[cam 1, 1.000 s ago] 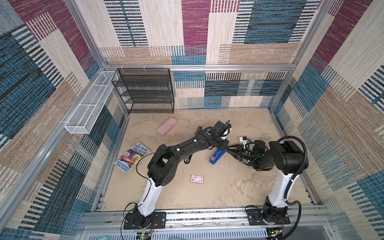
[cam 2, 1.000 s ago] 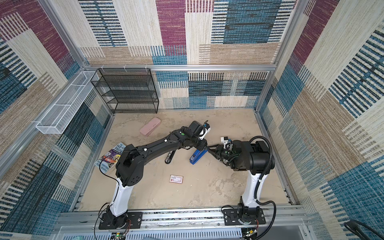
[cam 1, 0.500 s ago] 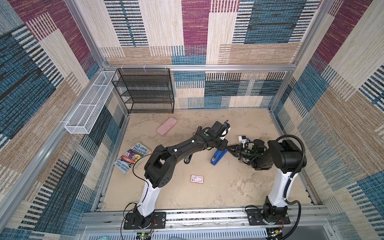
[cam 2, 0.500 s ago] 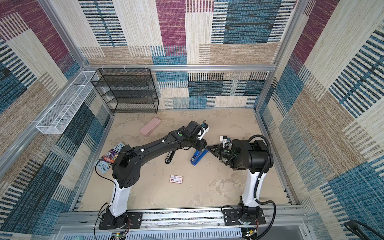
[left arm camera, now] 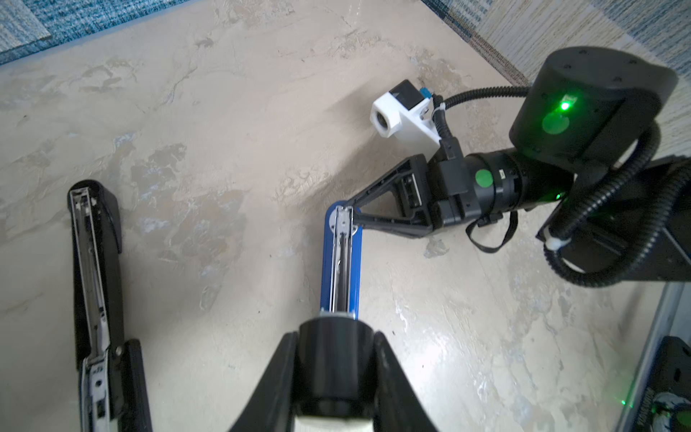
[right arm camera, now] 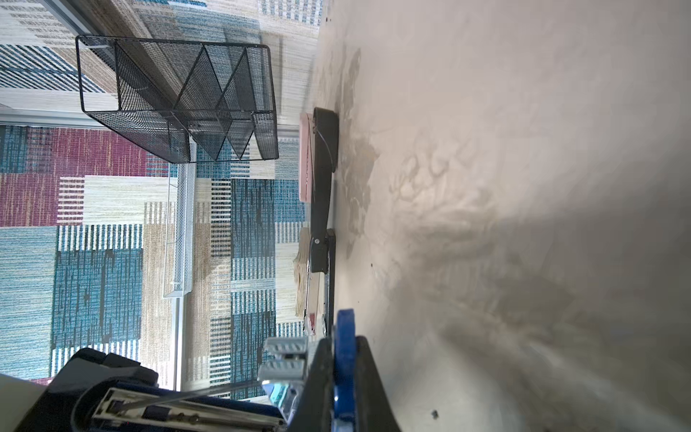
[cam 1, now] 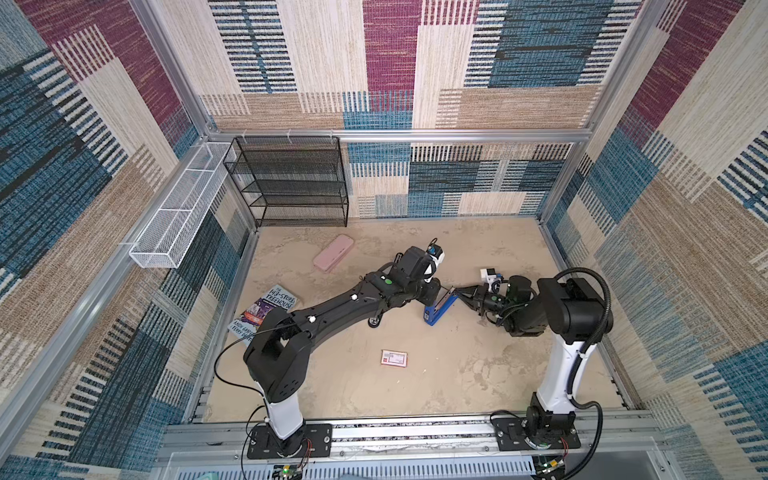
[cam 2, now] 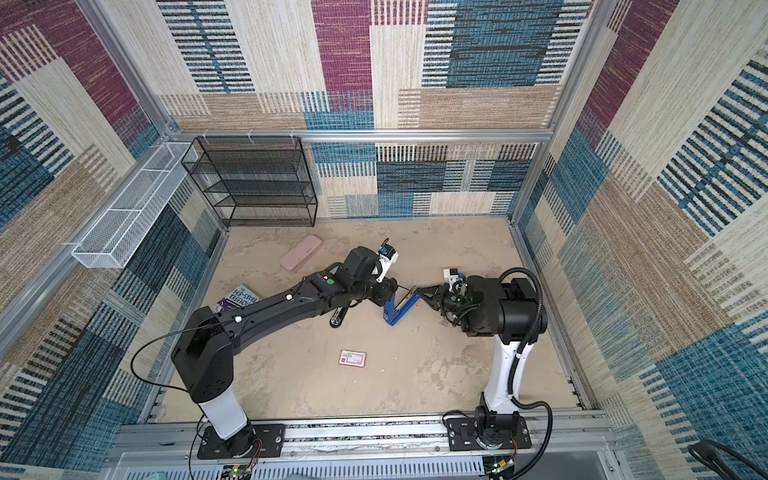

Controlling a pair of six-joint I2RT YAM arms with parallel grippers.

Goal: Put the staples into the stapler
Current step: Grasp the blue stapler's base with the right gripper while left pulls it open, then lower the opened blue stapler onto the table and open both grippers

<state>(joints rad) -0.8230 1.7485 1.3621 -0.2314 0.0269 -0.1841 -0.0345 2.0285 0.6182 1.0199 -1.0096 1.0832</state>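
Though blotchy, beige tabletop (cam 1: 457, 374) btw patchwork-carpet walls (cam 1: 390, 62); L jaws + R jaws both tight on blue stapler (cam 1: 437, 311).

top views overhead; wrist views near blue stapler (left arm camera: 341, 262).

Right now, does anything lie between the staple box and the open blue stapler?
Nothing visible does: the table is bare between the staple box and the blue stapler. The black stapler lies aside. The left gripper and right gripper both grip the stapler, not the box.
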